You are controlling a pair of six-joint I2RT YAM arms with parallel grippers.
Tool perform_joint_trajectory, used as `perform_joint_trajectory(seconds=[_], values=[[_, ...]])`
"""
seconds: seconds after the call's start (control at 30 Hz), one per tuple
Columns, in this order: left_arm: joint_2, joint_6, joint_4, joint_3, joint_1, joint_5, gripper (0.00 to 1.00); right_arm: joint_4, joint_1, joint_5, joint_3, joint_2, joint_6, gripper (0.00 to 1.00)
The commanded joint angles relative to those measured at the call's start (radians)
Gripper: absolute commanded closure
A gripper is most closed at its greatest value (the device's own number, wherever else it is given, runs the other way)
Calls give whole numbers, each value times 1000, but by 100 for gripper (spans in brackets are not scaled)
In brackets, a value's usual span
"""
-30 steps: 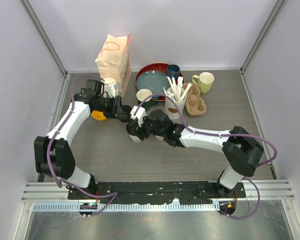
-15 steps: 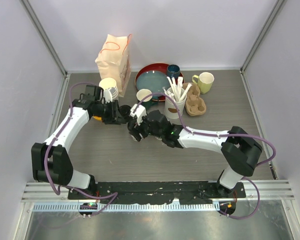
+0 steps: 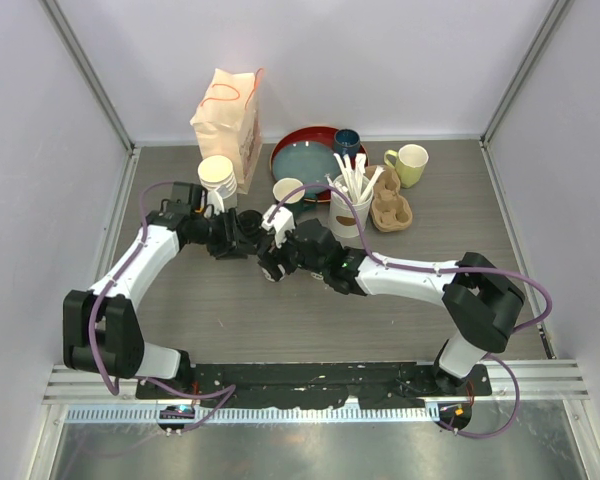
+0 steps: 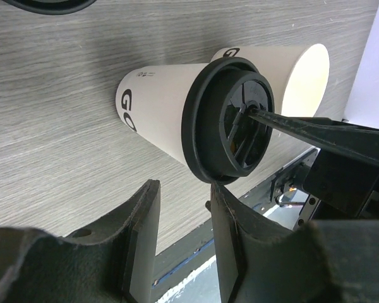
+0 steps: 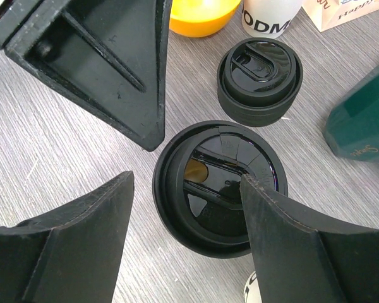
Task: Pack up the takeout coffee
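One lidded cup [image 5: 221, 202] stands upright at centre of the right wrist view. The right gripper [image 5: 186, 183] has one finger over its lid, jaws spread wide, gripping nothing. The left gripper [image 4: 184, 189] is half-open and empty. The paper wall is likely light and crushable, the lid slick. Best gripped gently mid-wall.

Lighting bright, even, diffuse from overhead. Shadows faint and soft-edged on the grey wood-grain tabletop [image 3: 230, 310]. Glare streaks on the brushed metal front ledge [image 3: 300, 450]. Reflective sheen on the glossy black plastic sip lid [image 5: 218, 189].

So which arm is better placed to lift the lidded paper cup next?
Probably right: the right hand, open, has one finger over the lidded paper cup; the left hand points at it from the side, empty.
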Motion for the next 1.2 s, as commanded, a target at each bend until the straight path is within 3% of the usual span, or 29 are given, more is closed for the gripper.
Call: perform_joint_trajectory(seconds=[0.0, 0.5, 0.67, 0.87, 1.17], values=[[-2, -38, 67, -17, 3, 59, 59, 4, 12, 15, 37, -2, 15, 26], [-25, -18, 22, -4, 14, 56, 65, -34, 34, 36, 86, -42, 10, 24], [-36, -46, -4, -6, 23, 56, 67, -140, 15, 49, 189, -64, 33, 25], [-33, -113, 16, -47, 23, 73, 68, -340, -81, -50, 342, -10, 122, 28], [-28, -171, 100, -93, 22, 131, 66, -377, -170, -198, 346, 90, 207, 36]])
